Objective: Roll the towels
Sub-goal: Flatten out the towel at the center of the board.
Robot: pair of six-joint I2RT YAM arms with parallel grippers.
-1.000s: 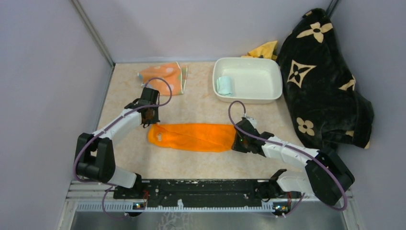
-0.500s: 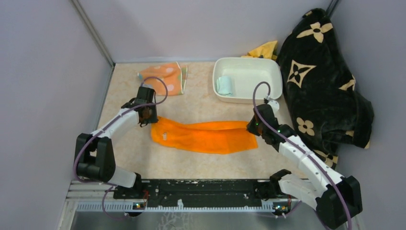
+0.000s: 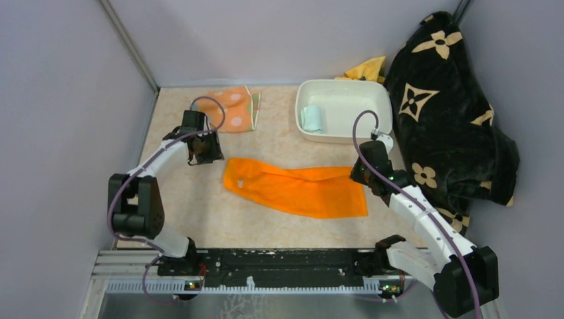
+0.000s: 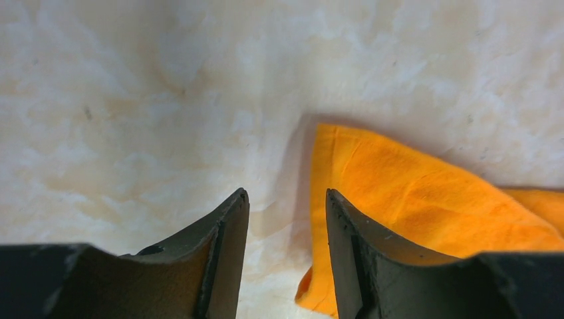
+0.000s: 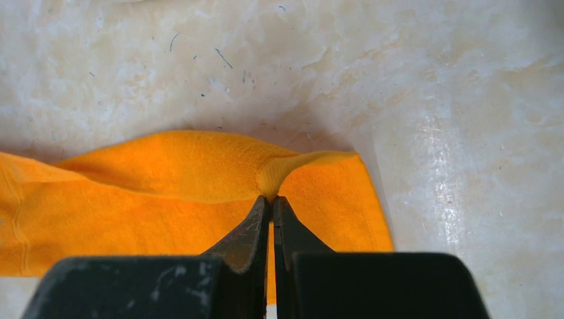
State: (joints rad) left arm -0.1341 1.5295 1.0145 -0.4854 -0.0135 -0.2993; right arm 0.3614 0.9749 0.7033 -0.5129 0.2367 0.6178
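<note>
Orange towel (image 3: 296,189): soft, creased, elongated strip on marbled table (image 3: 206,212)

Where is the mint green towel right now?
In the top view, the mint green towel lies inside the white tub toward the back right, at the tub's left end, with the polka-dot towel further left.

Yellow cloth (image 3: 370,68): only far corner shows, rest behind white tub (image 3: 346,138) and black blanket (image 3: 445,100).
Mint towel (image 3: 310,118) in tub: too small to tell how tight roll is.
Dotted towel (image 3: 231,108): stripe colours too small to tell.
Orange towel (image 3: 299,189): in top view, right end hidden under right gripper (image 5: 271,199). In right wrist view, cut off at left edge, near part behind gripper body. In left wrist view, cut off at right and bottom edges, part behind finger of left gripper (image 4: 286,196).
</note>
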